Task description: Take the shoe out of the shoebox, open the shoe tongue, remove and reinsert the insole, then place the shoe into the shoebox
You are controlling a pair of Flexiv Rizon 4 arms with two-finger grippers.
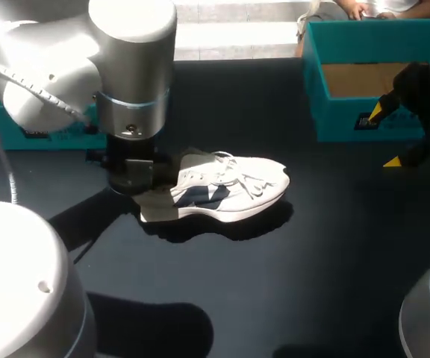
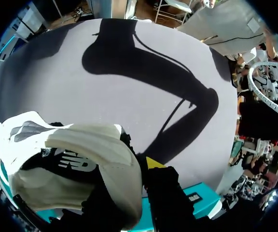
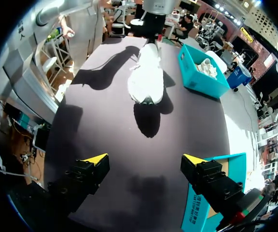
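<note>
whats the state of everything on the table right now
white lace-up sneaker: out of the box, held above the black table
cream insole: inside the sneaker
teal cardboard shoebox: open, no shoe inside
left end effector: at the sneaker's heel, grip hidden
right end effector: open, empty

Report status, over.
Right jaws open, empty, in front of shoebox. Left jaws at sneaker heel. Insole inside the sneaker.
</note>
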